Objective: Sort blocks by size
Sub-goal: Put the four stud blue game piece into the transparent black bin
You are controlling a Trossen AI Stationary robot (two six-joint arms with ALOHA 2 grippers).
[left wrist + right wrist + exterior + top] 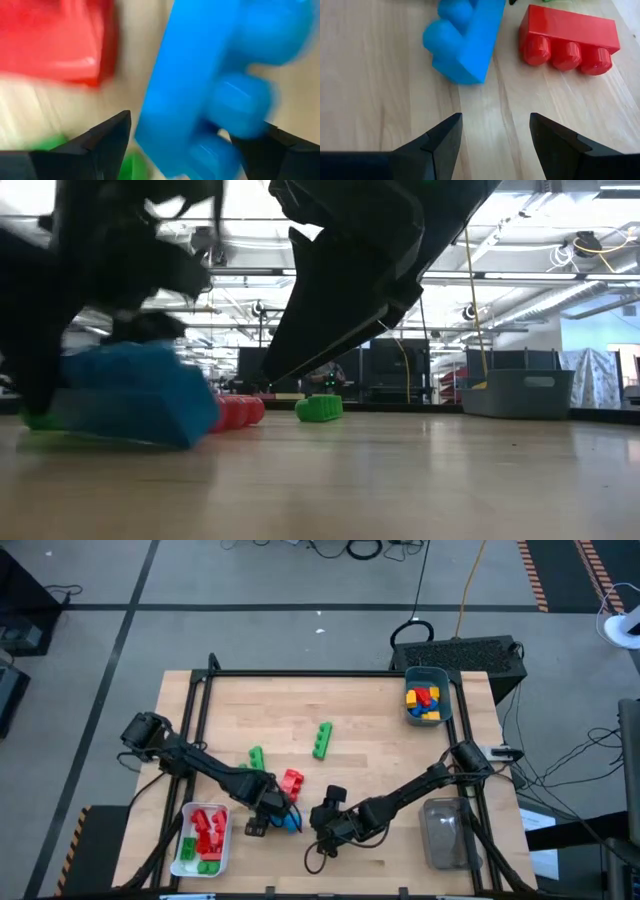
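My left hand (pixel 272 817) is hanging over a blue block (pixel 291 823) near the front of the tabletop (pixel 370 730).

I am reaching my left arm in from the left edge, bent low, and my 2 fingers (pixel 107 137) are standing spread on either side of the blue block, which is sitting tilted on the wood; I cannot tell whether either finger is touching it. A red block (pixel 292 781) is lying just beside it, studs sideways. My right arm is stretching in from the right edge, its hand (pixel 325 827) low over the wood, fingers parted and holding nothing, pointing at the blue and red blocks. 3 green blocks (pixel 322 739) are lying farther back. More blocks are sitting in the white bin (pixel 226 840) at front left and the grey bin (pixel 445 695) at back right.
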